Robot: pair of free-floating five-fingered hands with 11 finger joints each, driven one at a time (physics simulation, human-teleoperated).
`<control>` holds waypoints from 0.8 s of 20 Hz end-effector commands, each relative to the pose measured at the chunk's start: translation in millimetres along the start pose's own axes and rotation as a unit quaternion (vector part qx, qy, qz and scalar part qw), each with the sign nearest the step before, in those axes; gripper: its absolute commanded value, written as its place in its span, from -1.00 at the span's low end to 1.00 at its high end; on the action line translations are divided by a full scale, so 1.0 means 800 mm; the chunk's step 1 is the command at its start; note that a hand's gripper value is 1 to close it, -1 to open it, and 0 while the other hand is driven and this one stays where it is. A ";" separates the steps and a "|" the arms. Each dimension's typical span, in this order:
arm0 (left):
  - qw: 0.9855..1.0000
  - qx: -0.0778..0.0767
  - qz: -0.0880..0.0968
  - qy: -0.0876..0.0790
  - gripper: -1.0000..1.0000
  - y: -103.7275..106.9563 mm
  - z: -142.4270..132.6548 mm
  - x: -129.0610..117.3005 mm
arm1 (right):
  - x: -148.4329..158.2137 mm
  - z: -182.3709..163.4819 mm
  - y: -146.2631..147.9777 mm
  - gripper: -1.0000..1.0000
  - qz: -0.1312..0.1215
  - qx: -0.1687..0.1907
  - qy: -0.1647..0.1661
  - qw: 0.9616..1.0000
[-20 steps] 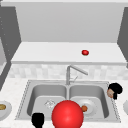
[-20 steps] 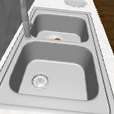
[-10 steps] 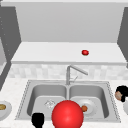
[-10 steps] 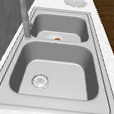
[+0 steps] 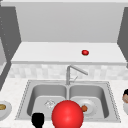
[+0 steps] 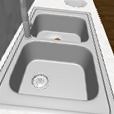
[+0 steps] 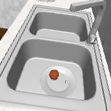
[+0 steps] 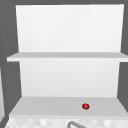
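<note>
The left hand [image 5: 38, 119] hangs low at the front edge of the sink [image 5: 25, 100], over the table's near strip. Whether it is spread or closed cannot be told from its dark outline. Just to its right, apart from it by a thin gap, sits a large red ball [image 5: 67, 114], the thing nearest to it. The hand holds nothing that can be seen.

The right hand [image 5: 126, 92] shows at the far right of the front view, above a white plate [image 5: 125, 108] on the table. Its state cannot be told either. A tan patch shows at the hand itself, too cut off to name.

Beyond the left hand lies the left basin with its drain [image 6: 40, 81]. Past the ball, in the right basin, a round dish [image 7: 62, 86] carries a small orange-red piece [image 7: 54, 74]. The faucet [image 5: 68, 75] stands behind both basins, its spout angled toward the right one. Far above and behind, a small red item [image 5: 85, 52] rests on the shelf [image 8: 50, 107]. Well to the left hand's left, a plate [image 5: 6, 111] holds a brown morsel.

By judgement, this is an approach stage, with neither hand having anything secured. Any grasp of the ball would call for a wide span, since it is broad and smooth and likely to roll.
</note>
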 end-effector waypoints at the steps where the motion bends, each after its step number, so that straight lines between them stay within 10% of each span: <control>1: 1.000 0.000 0.000 0.000 0.00 0.000 0.000 0.000 | -0.033 0.004 0.017 1.00 -0.001 0.012 -0.012 1.000; 16: 1.000 0.000 0.000 0.000 0.00 0.000 0.000 0.000 | -0.154 -0.080 0.145 1.00 -0.002 0.030 -0.011 0.999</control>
